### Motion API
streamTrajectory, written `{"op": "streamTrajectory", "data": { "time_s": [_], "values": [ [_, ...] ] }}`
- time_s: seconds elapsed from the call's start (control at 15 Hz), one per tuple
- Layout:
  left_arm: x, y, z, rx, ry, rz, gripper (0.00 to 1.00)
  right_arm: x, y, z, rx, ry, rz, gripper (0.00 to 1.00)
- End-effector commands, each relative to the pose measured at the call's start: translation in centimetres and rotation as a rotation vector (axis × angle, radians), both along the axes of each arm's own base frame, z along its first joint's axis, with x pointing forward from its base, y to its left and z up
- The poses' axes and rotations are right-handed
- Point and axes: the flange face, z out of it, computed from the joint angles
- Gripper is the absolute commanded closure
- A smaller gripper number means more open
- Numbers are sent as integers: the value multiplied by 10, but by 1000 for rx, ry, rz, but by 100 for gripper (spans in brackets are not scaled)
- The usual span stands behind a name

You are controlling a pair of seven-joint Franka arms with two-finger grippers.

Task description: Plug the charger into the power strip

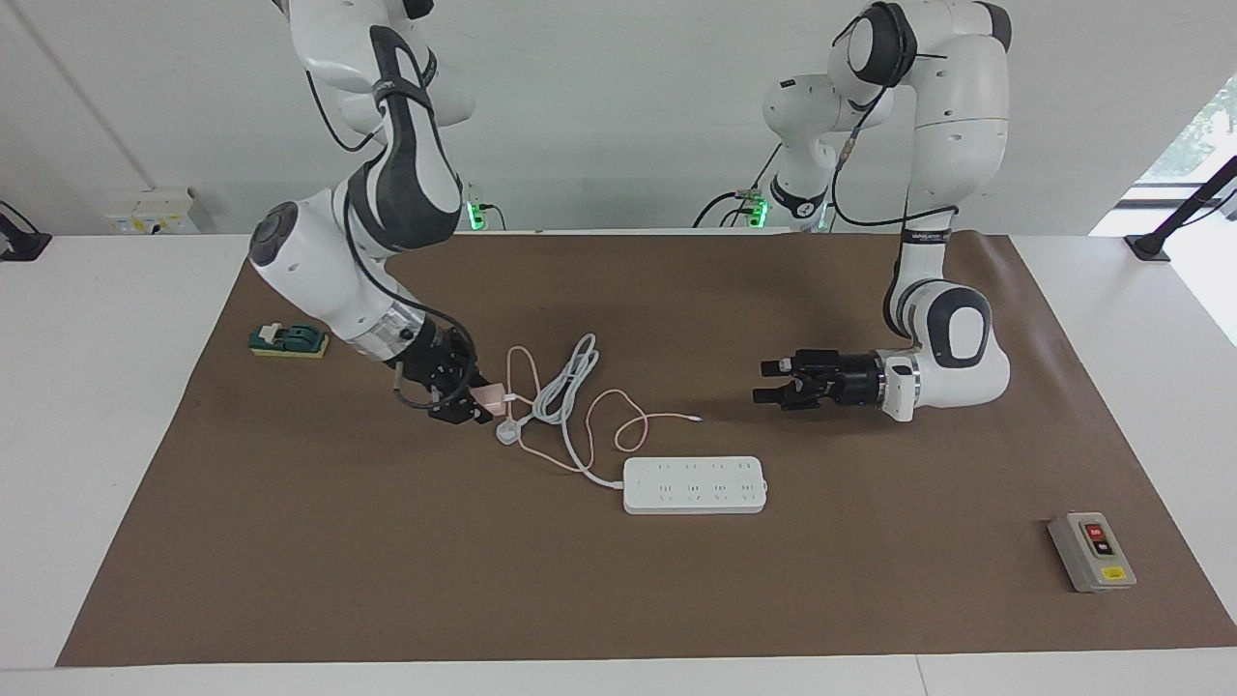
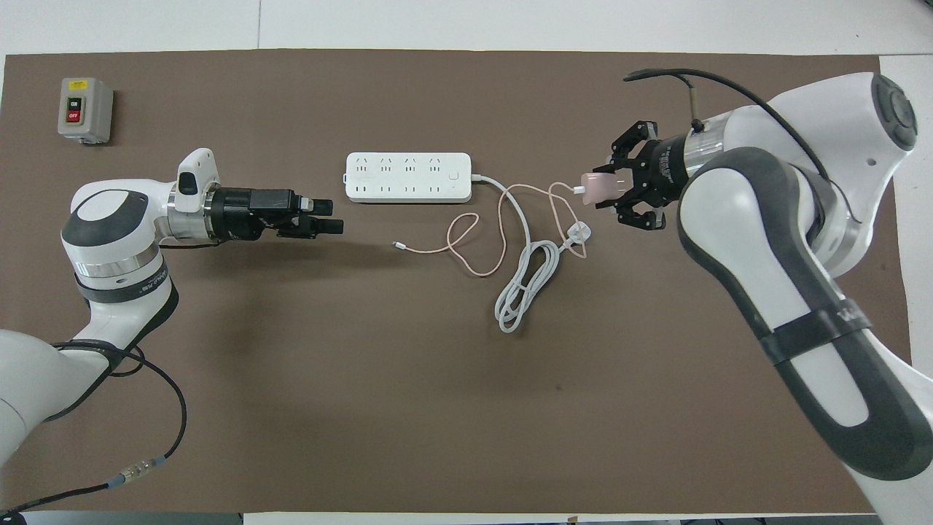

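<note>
Right pincer grips the pink charger over the white plug. Left pincer waits, spread wide, near the strip.

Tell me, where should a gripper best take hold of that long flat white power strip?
Probably across its short width, coming straight down from above. The long flat white power strip lies flat on the brown mat, sockets up, so only its two long side edges offer fingers anything to clamp. The end away from its thick white cord looks freest.
</note>
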Motion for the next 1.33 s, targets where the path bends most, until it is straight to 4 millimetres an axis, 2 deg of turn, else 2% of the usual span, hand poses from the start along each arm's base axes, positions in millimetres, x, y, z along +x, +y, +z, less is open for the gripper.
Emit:
{"op": "streamTrajectory", "data": {
  "time_s": [0.0,0.27,0.33,0.53,0.73,0.8,0.93,1.26],
  "values": [
    [8,-31,5,11,0,27,0,-7,52,12,-73,15,-6,100],
    [9,-43,8,-10,-4,42,0,-17,114,30,-99,13,-26,100],
    [7,-53,9,-15,-8,29,0,-23,133,30,-96,12,-6,100],
    [0,-85,10,-30,-9,12,0,-17,163,32,-85,13,-25,100],
    [-9,-102,17,-33,-3,-13,0,-11,195,29,-76,22,-35,100],
    [-14,-102,24,-30,19,-15,0,-9,204,27,-76,28,-48,100],
    [-24,-100,36,-17,98,9,0,-7,205,19,-79,31,-53,100],
    [-27,-104,36,-11,64,48,0,-6,206,18,-78,27,-54,100]
  ]
}}
